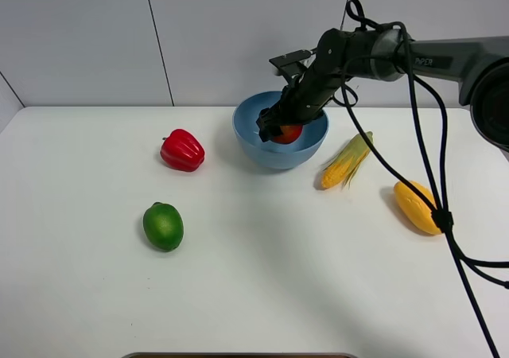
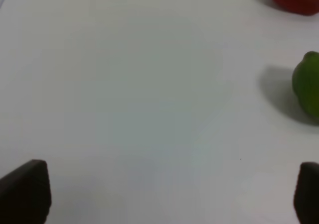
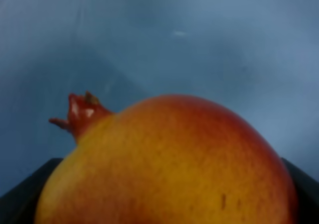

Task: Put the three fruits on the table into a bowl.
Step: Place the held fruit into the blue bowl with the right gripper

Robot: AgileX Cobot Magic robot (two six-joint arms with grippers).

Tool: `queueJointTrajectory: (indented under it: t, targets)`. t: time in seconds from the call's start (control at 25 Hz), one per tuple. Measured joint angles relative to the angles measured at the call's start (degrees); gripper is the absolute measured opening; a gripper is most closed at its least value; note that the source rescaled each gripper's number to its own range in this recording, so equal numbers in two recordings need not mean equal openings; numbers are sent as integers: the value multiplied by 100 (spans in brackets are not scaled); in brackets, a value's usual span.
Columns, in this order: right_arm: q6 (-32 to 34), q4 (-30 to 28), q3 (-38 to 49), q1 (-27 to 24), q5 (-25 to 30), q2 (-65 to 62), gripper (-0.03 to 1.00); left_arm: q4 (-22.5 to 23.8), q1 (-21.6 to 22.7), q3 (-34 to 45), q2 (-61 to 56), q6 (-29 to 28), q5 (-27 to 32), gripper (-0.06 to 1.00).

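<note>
Upper centre of the overhead frame: the right gripper (image 1: pixel 278 127) was down inside the blue bowl (image 1: pixel 274 157), jaws closed on the pomegranate (image 1: pixel 289 134). In the right wrist view the fruit filled the lower frame, with dark jaw tips at both lower corners and the bowl wall behind. Could not tell whether it touched the bowl's floor. Reading: first fruit delivered but not yet released.

Lime (image 1: pixel 163 226) lay lower left on the table (image 1: pixel 262 294). Mango (image 1: pixel 417 207) lay at right, mid-height. Both were well apart from the bowl, so two fruits were left.

Left gripper (image 2: pixel 167 191) hung wide open over bare table, holding nothing.

Pepper (image 1: pixel 182 150) left of the bowl and corn (image 1: pixel 347 160) just right of it were not part of the job.
</note>
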Motion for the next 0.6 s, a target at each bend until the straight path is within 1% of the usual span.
queueJointTrajectory:
  t: [0.16,0.44,0.52,0.6]
  targets:
    - [0,0,0,0,-106,0,39,0,0,0,0,0,0,100]
    - [0,0,0,0,-110,0,39,0,0,0,0,0,0,100]
    - [44,0,0,0,-110,0,46,0,0,0,0,0,0,100]
    - [58,0,0,0,-110,0,58,0,0,0,0,0,0,100]
